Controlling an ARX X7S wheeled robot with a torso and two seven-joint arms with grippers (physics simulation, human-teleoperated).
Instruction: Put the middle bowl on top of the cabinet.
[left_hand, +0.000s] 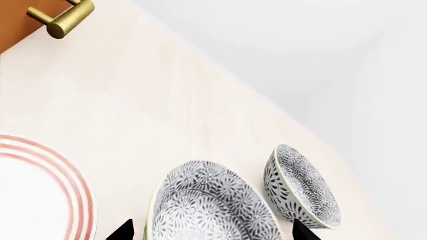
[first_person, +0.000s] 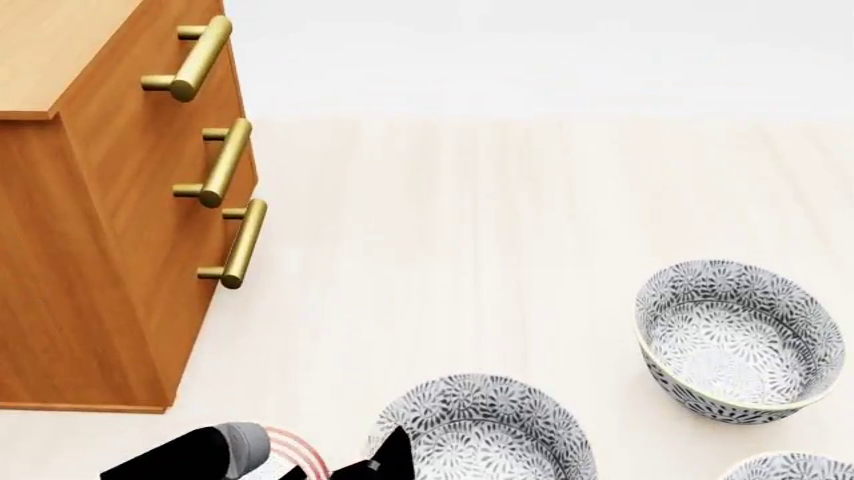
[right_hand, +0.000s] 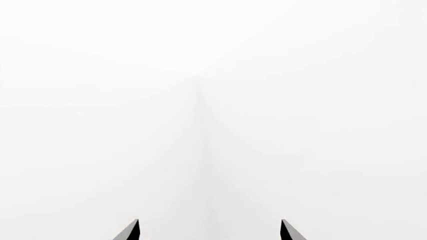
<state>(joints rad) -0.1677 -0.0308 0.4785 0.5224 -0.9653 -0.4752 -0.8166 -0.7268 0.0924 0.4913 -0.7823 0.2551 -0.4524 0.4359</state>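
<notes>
While the left gripper (left_hand: 212, 231) hangs spread wide around it, unclenched, the deep white leaf-patterned middle bowl (first_person: 485, 432) rests on the pale tabletop (first_person: 467, 230) near the orange-brown wooden cabinet (first_person: 100, 250): judged rigid, glazed, breakable, best pinched across its rim.

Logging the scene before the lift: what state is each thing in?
Cabinet: drawers shut.
Near bowl: upright, empty, not gripped.
Far bowl: upright, empty.
Corner bowl: mostly out of frame.
Plate: lying flat.
Left gripper: open, at the near bowl.
Right gripper: open, holding nothing.
</notes>
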